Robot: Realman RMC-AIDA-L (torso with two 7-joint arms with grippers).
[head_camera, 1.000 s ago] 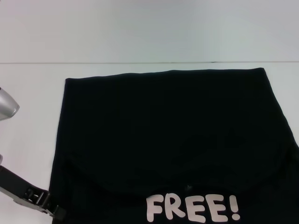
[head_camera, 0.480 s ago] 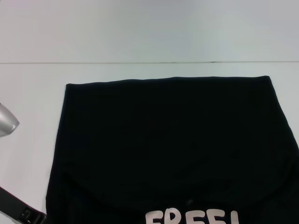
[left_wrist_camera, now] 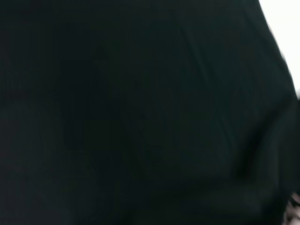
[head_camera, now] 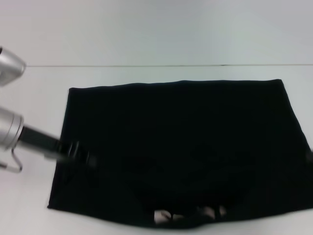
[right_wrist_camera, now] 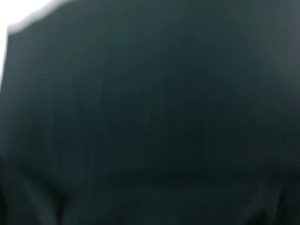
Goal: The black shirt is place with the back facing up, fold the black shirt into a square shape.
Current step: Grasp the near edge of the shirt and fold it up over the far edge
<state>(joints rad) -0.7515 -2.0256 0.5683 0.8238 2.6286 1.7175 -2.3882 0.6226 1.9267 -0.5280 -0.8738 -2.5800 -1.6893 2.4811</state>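
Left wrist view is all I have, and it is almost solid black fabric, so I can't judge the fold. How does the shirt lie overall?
Observer: In the head view the black shirt is being folded on the white table, its near part held up by both grippers; it shows as a wide rectangle, not a square.
Operator: Any lettering showing?
Observer: Only slivers of cream lettering peek out at its near edge.
Operator: Where is the left gripper?
Observer: The left gripper is over the shirt's left edge, its arm reaching in from the left.
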